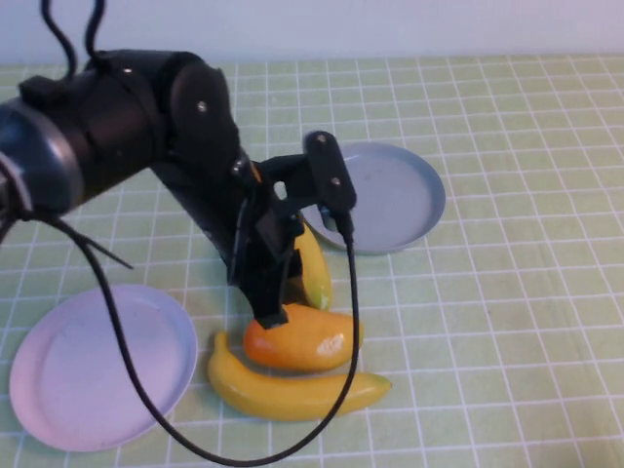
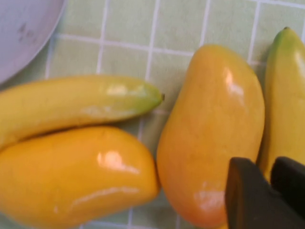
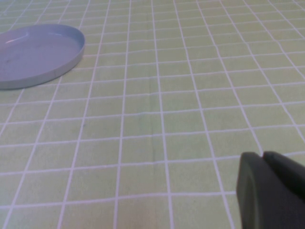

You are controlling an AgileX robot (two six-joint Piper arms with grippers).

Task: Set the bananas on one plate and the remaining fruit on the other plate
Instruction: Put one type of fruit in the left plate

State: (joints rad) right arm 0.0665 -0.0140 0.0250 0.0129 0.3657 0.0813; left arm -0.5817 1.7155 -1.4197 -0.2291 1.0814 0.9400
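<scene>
My left gripper [image 1: 271, 317] is shut and empty, above the fruit in the middle of the table. In the left wrist view its tips [image 2: 270, 183] sit where one mango [image 2: 214, 129] meets a banana [image 2: 286, 95]. The other mango [image 2: 76, 176] lies against the second banana [image 2: 71, 102]. From above I see one mango [image 1: 302, 338], the front banana [image 1: 292, 392] and part of the far banana [image 1: 314, 271]; the arm hides the other mango. The grey-blue plate [image 1: 395, 200] is behind, the pale pink plate [image 1: 97, 366] at front left. My right gripper [image 3: 264, 167] is shut over bare cloth.
A green checked cloth [image 1: 507, 322] covers the table. The left arm's black cable [image 1: 349, 322] loops over the front banana. The grey-blue plate's edge shows in the left wrist view [image 2: 24, 28]. The grey-blue plate shows far off in the right wrist view [image 3: 38, 55].
</scene>
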